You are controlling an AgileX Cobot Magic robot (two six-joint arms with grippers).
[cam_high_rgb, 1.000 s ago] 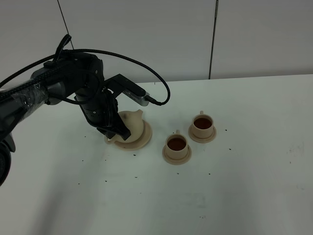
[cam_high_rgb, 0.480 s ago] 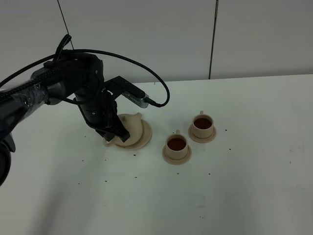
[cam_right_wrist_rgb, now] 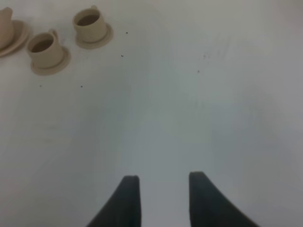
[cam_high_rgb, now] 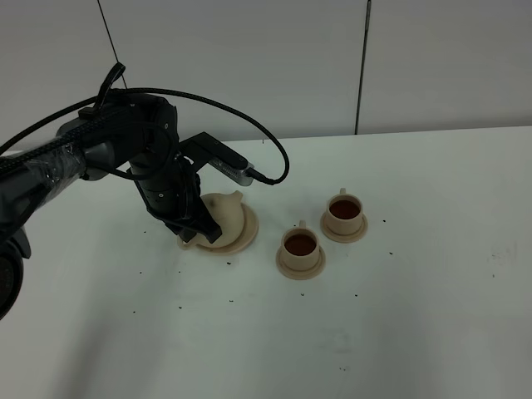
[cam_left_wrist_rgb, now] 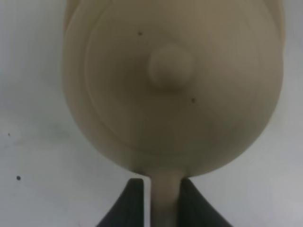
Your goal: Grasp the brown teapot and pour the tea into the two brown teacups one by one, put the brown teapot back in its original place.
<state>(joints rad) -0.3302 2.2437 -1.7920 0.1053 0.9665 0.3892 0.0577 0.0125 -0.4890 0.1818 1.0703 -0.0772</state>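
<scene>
The brown teapot point(cam_high_rgb: 224, 216) sits on its wide saucer, the original place point(cam_high_rgb: 247, 230), at the left of the table. My left gripper point(cam_high_rgb: 193, 236) is at the pot's loop handle. In the left wrist view the teapot point(cam_left_wrist_rgb: 173, 80) fills the frame and its handle runs between my left gripper's point(cam_left_wrist_rgb: 164, 189) fingers, with a thin pale gap beside one finger. The two brown teacups point(cam_high_rgb: 300, 244) point(cam_high_rgb: 343, 208) stand on small saucers to the right, both holding dark tea. My right gripper point(cam_right_wrist_rgb: 163, 182) hangs over bare table, fingers apart and empty, far from the teacups point(cam_right_wrist_rgb: 43, 46) point(cam_right_wrist_rgb: 88, 21).
Small dark specks are scattered over the white table point(cam_high_rgb: 399, 316). A black cable point(cam_high_rgb: 249, 125) loops from the left arm above the teapot. A white panelled wall point(cam_high_rgb: 357, 58) runs behind the table's far edge.
The left arm and teapot have eased slightly down and to the left, the pot settling on its saucer. The cups have not moved.
</scene>
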